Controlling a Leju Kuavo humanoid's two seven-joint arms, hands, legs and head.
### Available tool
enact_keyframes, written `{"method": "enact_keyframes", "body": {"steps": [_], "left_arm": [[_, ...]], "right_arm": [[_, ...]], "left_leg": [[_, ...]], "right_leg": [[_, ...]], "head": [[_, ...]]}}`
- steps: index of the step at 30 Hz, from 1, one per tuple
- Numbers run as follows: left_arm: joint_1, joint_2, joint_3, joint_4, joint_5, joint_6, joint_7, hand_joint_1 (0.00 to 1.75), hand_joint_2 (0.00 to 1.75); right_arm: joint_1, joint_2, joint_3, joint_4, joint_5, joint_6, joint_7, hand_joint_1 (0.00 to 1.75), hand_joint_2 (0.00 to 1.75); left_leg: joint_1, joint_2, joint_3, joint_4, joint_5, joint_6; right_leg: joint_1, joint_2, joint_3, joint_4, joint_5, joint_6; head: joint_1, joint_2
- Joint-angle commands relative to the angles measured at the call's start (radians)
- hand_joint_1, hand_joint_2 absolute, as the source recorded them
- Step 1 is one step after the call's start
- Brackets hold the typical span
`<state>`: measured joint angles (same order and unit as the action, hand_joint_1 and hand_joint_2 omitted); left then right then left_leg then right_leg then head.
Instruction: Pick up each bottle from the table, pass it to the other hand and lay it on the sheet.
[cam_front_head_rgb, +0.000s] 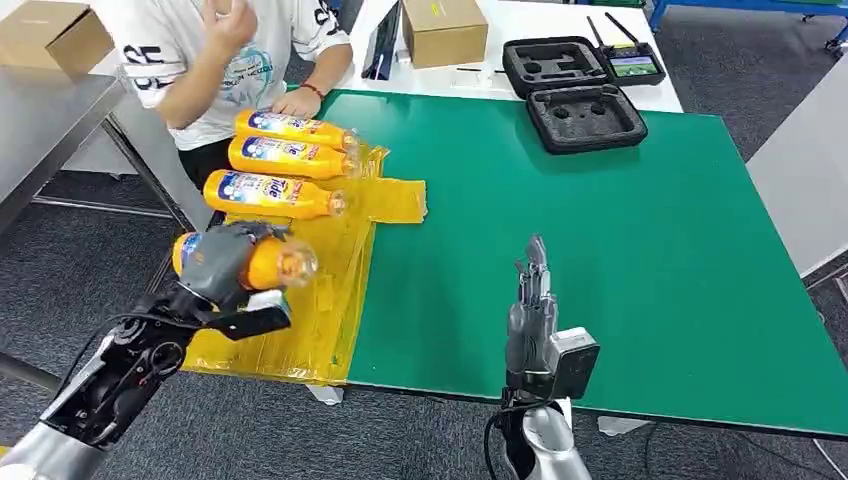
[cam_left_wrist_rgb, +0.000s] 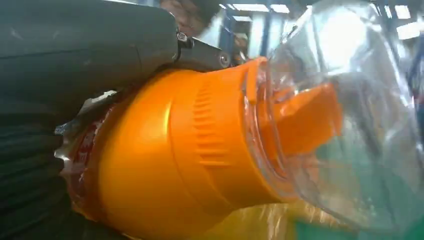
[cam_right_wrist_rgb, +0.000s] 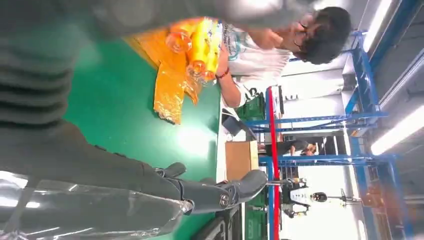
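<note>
My left hand (cam_front_head_rgb: 222, 262) grips an orange bottle (cam_front_head_rgb: 268, 262) with a clear cap, holding it lying sideways well above the near part of the yellow sheet (cam_front_head_rgb: 330, 300). Up close, the bottle's orange shoulder (cam_left_wrist_rgb: 170, 155) and clear cap (cam_left_wrist_rgb: 345, 115) sit beside my left hand's dark fingers (cam_left_wrist_rgb: 85, 50). Three more orange bottles lie side by side on the far part of the sheet: one (cam_front_head_rgb: 272, 194), one (cam_front_head_rgb: 290, 157) and one (cam_front_head_rgb: 292, 128). My right hand (cam_front_head_rgb: 530, 300) hovers over the green table (cam_front_head_rgb: 620, 250), fingers straight and empty. The right wrist view shows its fingers (cam_right_wrist_rgb: 215, 192) and the bottles (cam_right_wrist_rgb: 197, 47).
A person in a white shirt (cam_front_head_rgb: 220, 60) sits at the far left corner, one hand resting on the table by the bottles. Black foam cases (cam_front_head_rgb: 580, 115) and a cardboard box (cam_front_head_rgb: 443, 30) stand at the back. The sheet ends at the table's near edge.
</note>
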<state>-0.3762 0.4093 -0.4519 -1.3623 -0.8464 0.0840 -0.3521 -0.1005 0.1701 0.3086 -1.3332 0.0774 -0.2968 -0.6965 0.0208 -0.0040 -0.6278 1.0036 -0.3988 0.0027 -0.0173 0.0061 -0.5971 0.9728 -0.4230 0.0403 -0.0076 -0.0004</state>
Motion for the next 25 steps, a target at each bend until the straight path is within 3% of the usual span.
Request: {"method": "enact_keyframes", "body": {"steps": [1, 3, 5, 10, 14, 19, 25], "left_arm": [[-0.163, -0.025, -0.182, 0.223, -0.063, -0.068, -0.004, 1.75, 1.75], [-0.222, -0.052, -0.219, 0.292, -0.073, -0.1, -0.011, 1.75, 1.75], [-0.296, -0.12, -0.247, 0.407, -0.068, -0.122, -0.027, 1.75, 1.75], [-0.296, -0.12, -0.247, 0.407, -0.068, -0.122, -0.027, 1.75, 1.75], [-0.373, -0.205, -0.276, 0.529, -0.062, -0.112, -0.034, 1.75, 1.75], [-0.458, -0.297, -0.322, 0.671, -0.076, -0.122, -0.028, 1.75, 1.75], [-0.462, -0.283, -0.361, 0.757, -0.097, -0.16, -0.021, 1.75, 1.75]], "right_arm": [[-0.018, -0.019, 0.018, -0.149, 0.005, -0.065, -0.002, 0.0, 1.75], [-0.025, -0.038, 0.065, -0.207, 0.013, -0.12, -0.002, 0.0, 1.75], [-0.048, -0.055, 0.124, -0.251, 0.031, -0.19, -0.002, 0.0, 1.75], [-0.048, -0.055, 0.124, -0.251, 0.031, -0.19, -0.002, 0.0, 1.75], [-0.122, -0.067, 0.192, -0.226, 0.06, -0.244, -0.002, 0.0, 1.75], [-0.216, -0.03, 0.192, -0.108, 0.071, -0.191, -0.002, 0.0, 1.75], [-0.237, -0.011, 0.201, -0.022, 0.07, -0.152, -0.002, 0.0, 1.75]], "left_leg": [[0.0, -0.003, 0.002, 0.001, -0.001, 0.001], [0.0, -0.005, 0.002, 0.001, -0.001, 0.001], [0.0, -0.007, 0.002, 0.001, -0.001, 0.001], [0.0, -0.002, 0.002, 0.0, -0.001, 0.001], [0.0, -0.004, 0.003, 0.001, -0.001, 0.001], [0.0, -0.003, 0.002, 0.001, 0.0, 0.001], [0.0, 0.0, 0.004, 0.0, -0.001, 0.001]], "right_leg": [[0.001, -0.004, 0.003, 0.0, -0.002, -0.001], [0.001, -0.005, 0.003, 0.001, -0.003, -0.002], [0.001, -0.008, 0.004, 0.002, -0.003, -0.002], [0.001, -0.003, 0.004, 0.0, -0.001, -0.001], [0.001, -0.005, 0.005, 0.0, -0.002, -0.002], [0.001, -0.003, 0.003, 0.0, 0.0, -0.001], [0.001, 0.0, 0.005, -0.001, 0.0, -0.001]], "head": [[0.0, 0.0], [0.0, 0.0], [0.0, 0.0], [0.0, 0.0], [0.0, 0.0], [0.0, 0.0], [0.0, 0.0]]}}
